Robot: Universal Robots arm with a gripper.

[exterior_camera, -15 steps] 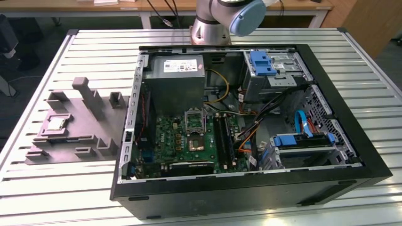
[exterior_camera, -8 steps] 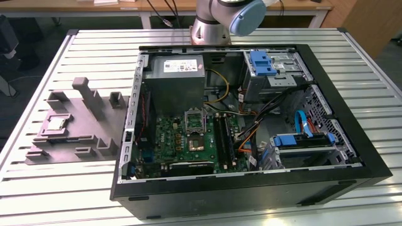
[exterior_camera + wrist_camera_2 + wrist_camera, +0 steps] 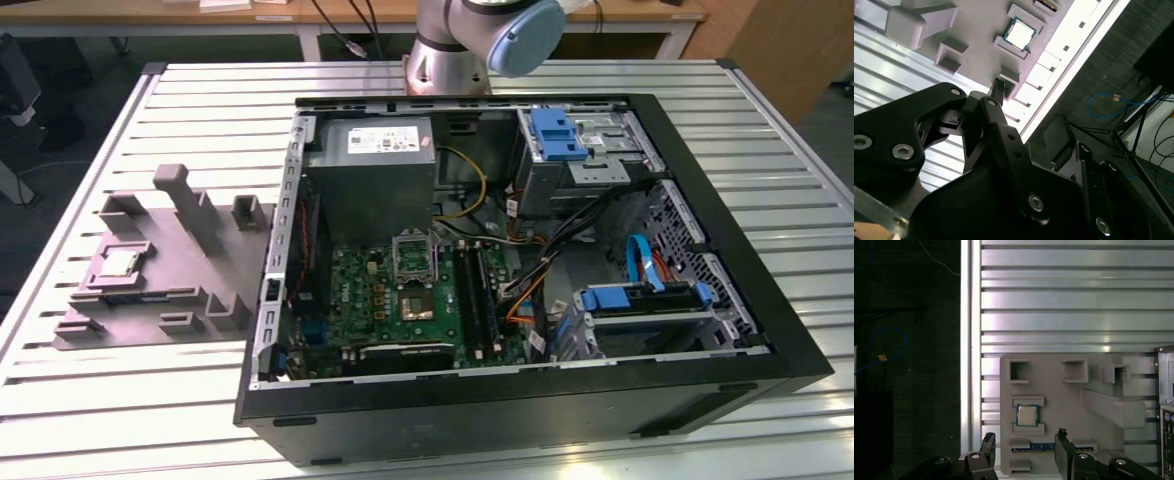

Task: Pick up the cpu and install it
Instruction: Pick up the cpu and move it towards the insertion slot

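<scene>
End effector (image 3: 1025, 441) empty w/ fingers (image 3: 1064, 442) apart, cpu (image 3: 1027, 415) in grey tray (image 3: 1054, 390).

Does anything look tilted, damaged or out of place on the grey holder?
Nothing stands out. The cpu lies flat and square in its recess on the grey holder. The gripper, its fingers open, is clear of it.

Slatted aluminium table (image 3: 147, 400); three items directly on it: grey moulded fixture plate (image 3: 187, 275) lying flat toward the exterior view's left; open black computer case (image 3: 534, 405) just beside it, rightward; arm base (image 3: 447, 65) at the far edge.
</scene>
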